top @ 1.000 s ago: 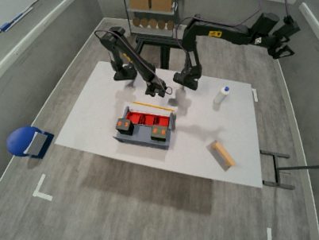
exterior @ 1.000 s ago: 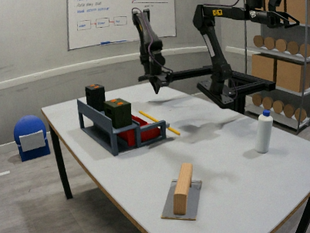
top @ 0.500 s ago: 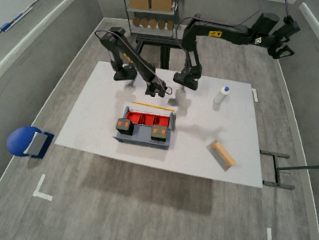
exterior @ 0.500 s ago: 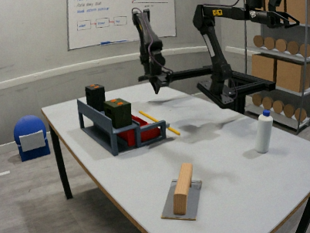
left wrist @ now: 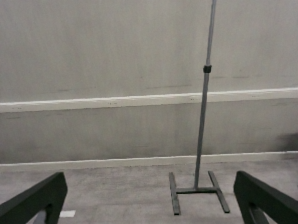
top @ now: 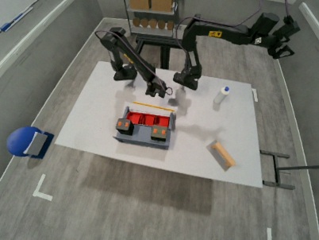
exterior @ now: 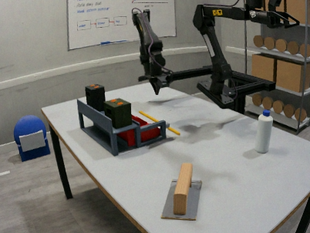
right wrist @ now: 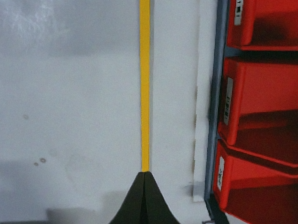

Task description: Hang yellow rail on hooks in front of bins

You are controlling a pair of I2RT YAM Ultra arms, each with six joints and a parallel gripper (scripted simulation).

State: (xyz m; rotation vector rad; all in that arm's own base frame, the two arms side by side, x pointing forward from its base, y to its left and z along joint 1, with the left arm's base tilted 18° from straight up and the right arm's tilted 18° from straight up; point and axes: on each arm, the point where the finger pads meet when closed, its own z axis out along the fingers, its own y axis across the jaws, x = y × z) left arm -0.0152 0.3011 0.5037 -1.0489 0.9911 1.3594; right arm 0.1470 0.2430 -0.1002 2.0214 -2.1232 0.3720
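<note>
My closed, empty right gripper [top: 155, 95] [exterior: 156, 92] [right wrist: 144, 175] is the nearer one, and the yellow rail [top: 153, 106] [exterior: 159, 123] [right wrist: 145, 85] lies before the red bins [top: 148, 119] [exterior: 144, 129] [right wrist: 260, 107], running lengthwise away from its fingertips, probably beneath them, though height is hard to judge.

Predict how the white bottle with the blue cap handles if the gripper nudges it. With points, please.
The bottle [top: 220, 96] [exterior: 263, 133] stands upright, tall on a narrow base, so a push up high would probably tip it. Its body looks round, so once down it would likely roll. The smooth surface may be somewhat slippery.
</note>
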